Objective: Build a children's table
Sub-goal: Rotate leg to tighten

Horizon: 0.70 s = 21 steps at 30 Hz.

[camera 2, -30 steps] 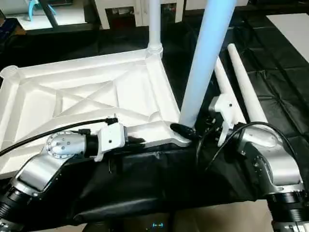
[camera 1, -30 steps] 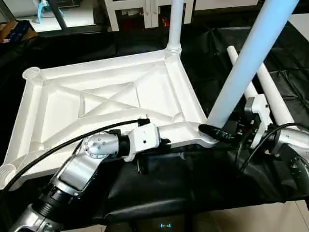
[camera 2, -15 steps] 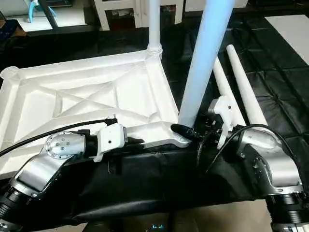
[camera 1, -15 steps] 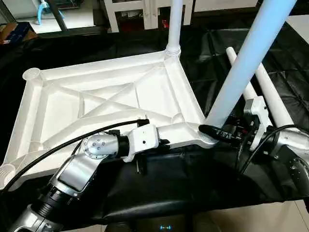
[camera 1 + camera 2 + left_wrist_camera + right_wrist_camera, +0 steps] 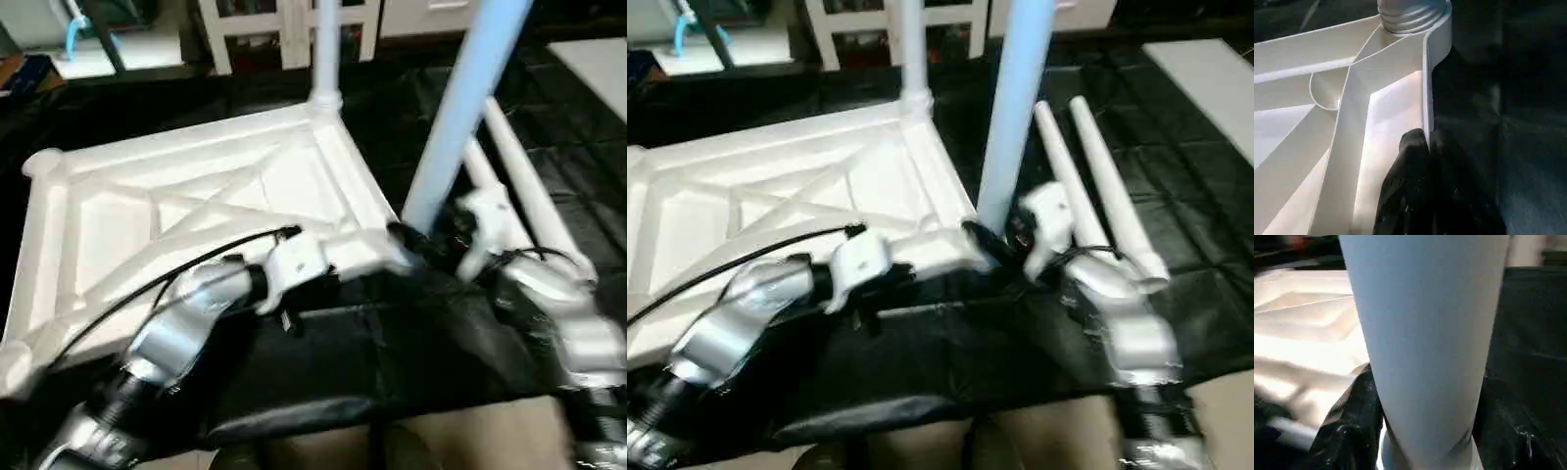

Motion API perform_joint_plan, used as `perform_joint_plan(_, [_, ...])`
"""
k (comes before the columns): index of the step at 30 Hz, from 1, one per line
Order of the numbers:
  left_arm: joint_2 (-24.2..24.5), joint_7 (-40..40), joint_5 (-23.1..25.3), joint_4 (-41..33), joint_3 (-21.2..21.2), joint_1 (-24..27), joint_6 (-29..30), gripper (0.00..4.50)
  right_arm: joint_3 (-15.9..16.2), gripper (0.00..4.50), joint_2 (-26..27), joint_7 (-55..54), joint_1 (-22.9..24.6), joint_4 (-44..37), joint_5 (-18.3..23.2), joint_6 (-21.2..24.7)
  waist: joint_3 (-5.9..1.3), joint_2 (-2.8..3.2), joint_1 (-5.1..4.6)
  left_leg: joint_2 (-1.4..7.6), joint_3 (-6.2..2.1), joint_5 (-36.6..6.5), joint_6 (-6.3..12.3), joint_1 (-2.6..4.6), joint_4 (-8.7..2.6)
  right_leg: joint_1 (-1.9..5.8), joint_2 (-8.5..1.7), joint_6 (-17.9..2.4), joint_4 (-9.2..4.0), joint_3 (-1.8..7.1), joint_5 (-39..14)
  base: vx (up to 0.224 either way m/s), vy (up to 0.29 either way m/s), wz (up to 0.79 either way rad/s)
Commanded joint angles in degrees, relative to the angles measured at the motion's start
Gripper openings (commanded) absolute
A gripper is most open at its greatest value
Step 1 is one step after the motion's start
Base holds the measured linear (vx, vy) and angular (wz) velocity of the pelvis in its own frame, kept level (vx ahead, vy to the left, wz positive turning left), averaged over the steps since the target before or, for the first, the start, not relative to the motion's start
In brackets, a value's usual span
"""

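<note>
1. The table top (image 5: 196,211) lies upside down on the black-covered worktop (image 5: 411,343), its X-ribbed underside facing up.
2. One leg (image 5: 326,49) stands upright in the far corner socket, on the robot's right side of the top.
3. A second leg (image 5: 460,108) rises, slightly tilted, from the near right corner socket (image 5: 397,257).
4. The right pincer (image 5: 421,240) is closed around the base of this second leg, a black finger (image 5: 1347,426) on each side of the tube just above the socket.
5. The left pincer (image 5: 1427,147) is pinched narrowly on the thin side wall of the table top, one finger inside the rim and one outside, near the corner with the second leg.
6. Two spare legs (image 5: 1087,176) lie side by side on the worktop, just to the right of the top and beyond the right arm.
7. White shelving (image 5: 284,29) stands behind the worktop.
</note>
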Motion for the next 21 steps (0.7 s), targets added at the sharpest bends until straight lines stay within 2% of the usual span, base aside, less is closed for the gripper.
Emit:
perform_joint_plan(1, [-2.41, 1.86, 0.95, 1.28, -2.92, -0.31, 3.14, 0.0, -1.05, 2.01, 5.16, -13.57, 0.1, 6.6, -3.8, 5.61, -3.64, -0.26, 0.18, -0.52, 0.02, -18.9, 0.43, 0.19, -4.28, 2.22, -0.46, -7.07, -4.8, 0.67, -30.84, 0.0, 0.0, 0.0])
perform_joint_plan(2, [-3.03, 2.27, 1.03, 1.4, -3.05, -0.59, 3.6, 0.0, -1.7, 2.01, 6.47, -16.14, -0.21, 7.27, -4.26, 5.77, -3.74, -0.39, 0.08, -0.57, -0.13, -19.52, 0.01, 0.28, -4.36, 2.33, -0.39, -6.59, -4.92, 0.52, -31.52, 0.0, 0.0, 0.0])
perform_joint_plan(3, [-4.81, 3.87, 1.93, 2.29, -3.35, -1.58, 4.17, 0.0, -3.89, 2.01, 10.54, -23.27, -1.25, 9.39, -4.35, 4.65, -3.68, -0.39, -0.14, -0.66, -0.36, -20.8, -0.45, 0.2, -4.53, 2.29, -0.46, -5.72, -5.1, 0.37, -32.76, 0.0, 0.0, 0.0])
perform_joint_plan(5, [-6.46, 5.15, 2.62, 3.28, -3.61, -2.57, 4.27, 0.0, -5.98, 2.01, 14.17, -29.93, -2.59, 11.69, -4.39, 2.4, -3.65, -0.21, -0.32, -0.73, -0.57, -23.2, -1.04, 0.65, -4.57, 1.82, -0.36, -4.67, -5.59, 0.1, -34.19, 0.0, 0.0, 0.0])
perform_joint_plan(6, [-7.0, 5.5, 2.72, 3.66, -3.59, -2.96, 4.22, 0.0, -6.5, 2.01, 15.32, -32.38, -3.15, 12.65, -4.7, 1.27, -3.59, -0.12, -0.41, -0.76, -0.76, -24.76, -1.15, 0.73, -4.67, 1.83, -0.22, -4.14, -5.71, -0.12, -33.98, 0.0, 0.0, 0.0])
perform_joint_plan(9, [-7.76, 5.75, 2.99, 4.74, -3.24, -4.11, 4.39, 0.0, -5.98, 2.01, 17.33, -34.11, -5.05, 15.4, -5.81, -1.33, -3.23, -0.03, -0.75, -0.73, -1.16, -28.77, -1.14, 0.7, -5.17, 1.87, -0.17, -3.21, -6.14, -0.7, -34.25, 0.0, 0.0, 0.0])
perform_joint_plan(11, [-7.68, 5.68, 2.94, 4.82, -3.09, -4.3, 4.56, 0.0, -5.22, 2.01, 17.6, -32.7, -5.6, 15.84, -6.05, -1.39, -3.18, 0.03, -0.97, -0.76, -1.42, -30.46, -1.01, 0.78, -5.31, 2.03, -0.17, -2.68, -6.31, -0.94, -34.5, 0.0, 0.0, 0.0])
perform_joint_plan(13, [-6.6, 5.12, 2.96, 5.02, -2.25, -4.3, 4.4, 0.0, -2.79, 2.01, 16.69, -24.89, -6.82, 15.49, -5.85, -1.65, -3.41, 0.07, -1.05, -0.65, -1.57, -29.68, -0.52, 0.35, -5.54, 2.66, -0.41, -3.37, -6.17, -1.06, -31.8, 0.0, 0.0, 0.0])
perform_joint_plan(14, [-6.06, 4.76, 3.04, 5.03, -1.97, -4.06, 4.18, 0.0, -1.62, 2.01, 15.5, -21.01, -6.76, 14.48, -5.56, -2.15, -3.37, 0.04, -1.01, -0.59, -1.53, -29.51, -0.35, 0.28, -5.59, 2.67, -0.43, -3.64, -6.18, -1.05, -31.04, 0.0, 0.0, 0.0])
perform_joint_plan(16, [-5.58, 4.42, 3.06, 4.98, -1.8, -3.79, 3.94, 0.0, -0.61, 2.56, 14.21, -17.67, -6.41, 13.23, -5.27, -2.76, -3.48, -0.11, -0.88, -0.48, -1.36, -28.14, 0.09, 0.26, -5.54, 2.78, -0.61, -4.69, -6.05, -0.87, -28.86, 0.0, 0.0, 0.0])
perform_joint_plan(17, [-4.82, 3.59, 2.85, 4.89, -1.72, -3.42, 3.26, 0.0, 0.63, 2.7, 11.93, -13.44, -5.9, 11.6, -5.02, -4.24, -3.62, -0.14, -0.73, -0.34, -1.03, -26.45, 0.38, 0.32, -5.42, 2.61, -0.66, -6.16, -5.85, -0.58, -26.05, 0.0, 0.0, 0.0])
perform_joint_plan(18, [-4.23, 2.93, 2.64, 4.79, -1.63, -3.11, 2.88, 0.0, 1.29, 2.73, 10.11, -10.47, -5.55, 10.36, -4.78, -5.31, -3.77, -0.26, -0.53, -0.25, -0.84, -24.96, 0.84, 0.26, -5.31, 2.84, -0.53, -7.4, -5.55, -0.42, -23.24, 0.0, 0.0, 0.0])
perform_joint_plan(21, [-2.58, 0.76, 1.71, 4.11, -1.26, -2.1, 0.89, 0.0, 1.67, 3.01, 4.26, -0.65, -4.59, 5.88, -1.78, -5.66, -3.99, -0.4, -0.13, -0.15, -0.11, -20.94, 2.51, 0.21, -4.85, 2.82, -0.46, -10.6, -4.87, 0.23, -17.85, 0.017, -0.007, 0.02])
